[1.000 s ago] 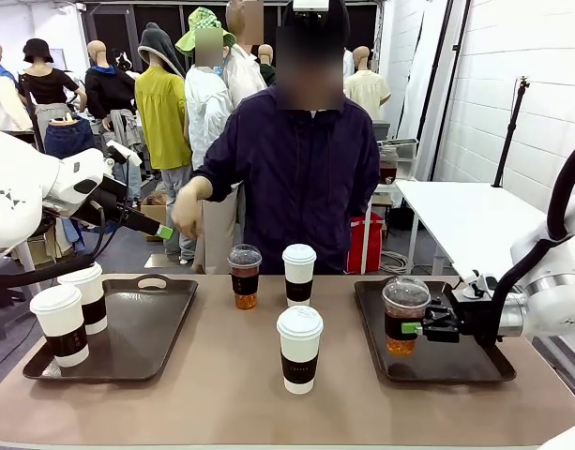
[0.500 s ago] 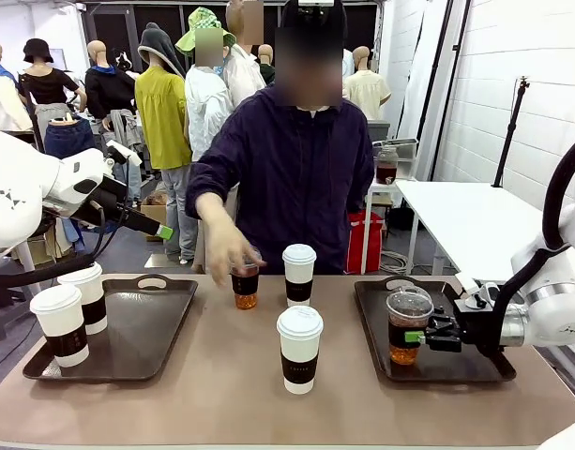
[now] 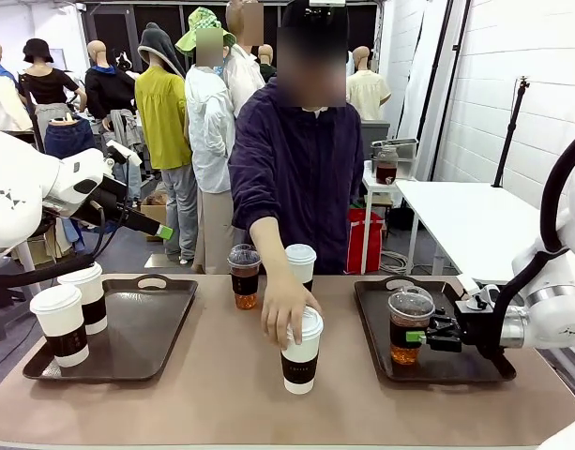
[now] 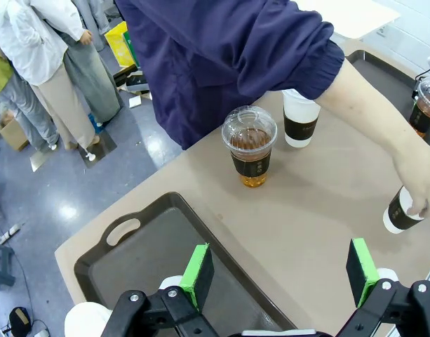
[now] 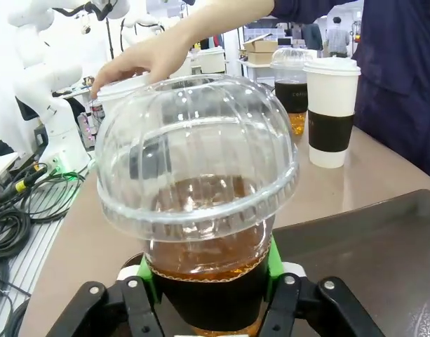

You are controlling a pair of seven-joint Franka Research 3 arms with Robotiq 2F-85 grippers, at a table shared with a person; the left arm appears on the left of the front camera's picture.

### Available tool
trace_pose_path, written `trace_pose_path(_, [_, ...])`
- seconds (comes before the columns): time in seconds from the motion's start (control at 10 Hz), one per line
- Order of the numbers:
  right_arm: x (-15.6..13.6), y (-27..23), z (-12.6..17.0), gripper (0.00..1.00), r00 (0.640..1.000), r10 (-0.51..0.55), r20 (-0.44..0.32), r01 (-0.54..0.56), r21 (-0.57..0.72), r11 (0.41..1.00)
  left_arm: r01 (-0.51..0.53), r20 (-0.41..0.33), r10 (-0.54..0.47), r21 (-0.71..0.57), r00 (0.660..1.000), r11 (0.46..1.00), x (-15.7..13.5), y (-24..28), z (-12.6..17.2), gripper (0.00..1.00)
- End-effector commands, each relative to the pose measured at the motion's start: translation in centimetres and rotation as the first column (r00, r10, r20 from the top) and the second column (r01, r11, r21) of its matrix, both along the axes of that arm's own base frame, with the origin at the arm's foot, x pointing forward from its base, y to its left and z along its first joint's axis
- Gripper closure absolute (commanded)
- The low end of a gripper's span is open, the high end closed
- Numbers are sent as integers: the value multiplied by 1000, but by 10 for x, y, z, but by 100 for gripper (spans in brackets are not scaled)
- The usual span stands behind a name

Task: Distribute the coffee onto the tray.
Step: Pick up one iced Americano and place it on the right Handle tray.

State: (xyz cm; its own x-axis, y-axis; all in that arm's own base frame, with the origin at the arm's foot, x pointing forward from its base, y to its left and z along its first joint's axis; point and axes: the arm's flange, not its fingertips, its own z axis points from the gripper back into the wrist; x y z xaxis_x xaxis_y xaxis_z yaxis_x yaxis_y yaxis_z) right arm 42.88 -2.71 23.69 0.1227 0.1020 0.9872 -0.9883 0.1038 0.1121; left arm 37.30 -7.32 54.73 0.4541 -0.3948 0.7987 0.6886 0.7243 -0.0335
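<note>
Right gripper (image 3: 416,334) clamps clear cup (image 3: 410,305) on the tray (image 3: 475,370).
Best opened gently, backed off level — left gripper (image 4: 279,267) gapes, empty.

A lab: white block wall (image 3: 522,75), floor cables (image 5: 8,235).

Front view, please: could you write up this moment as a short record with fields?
left tray: two paper cups at its left end
right tray: one iced cup
right hand: shut on that iced cup's sleeve
left hand: open, empty, over the left tray
person's hand: on the middle cup
table between trays: middle cup, far paper cup, far iced cup
</note>
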Motion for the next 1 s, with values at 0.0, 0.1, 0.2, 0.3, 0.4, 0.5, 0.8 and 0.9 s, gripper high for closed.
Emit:
trace_pose_path(0.0, [4,-2,1,0,1000,-23,-21,23,31,999,3,-3,-3,-8,1000,1000,0,1,-1,0])
trace_pose_path(0.1, [4,-2,3,0,999,-29,-32,29,29,999,3,-3,-3,-8,1000,1000,0,1,-1,0])
trace_pose_path(0.2, [2,-4,3,0,999,-30,-45,31,27,999,3,-3,-3,-8,1000,1000,0,1,-1,0])
trace_pose_path(0.3, [0,-7,4,0,998,-39,-49,40,29,999,3,-3,-3,-8,1000,1000,0,1,-1,0])
trace_pose_path(0.4, [-2,-9,5,0,998,-46,-54,47,29,998,3,-3,-3,-8,1000,1000,0,1,-1,0])
trace_pose_path(0.5, [-5,-10,5,0,997,-49,-63,50,24,998,3,-3,-3,-8,1000,1000,0,1,-1,0])
trace_pose_path(0.8, [-19,-25,3,0,993,-81,-87,82,13,997,3,-3,-3,-8,1000,1000,0,1,-1,0])
trace_pose_path(0.9, [-23,-28,2,0,992,-87,-96,89,11,996,3,-3,-3,-8,1000,1000,0,1,-1,0])
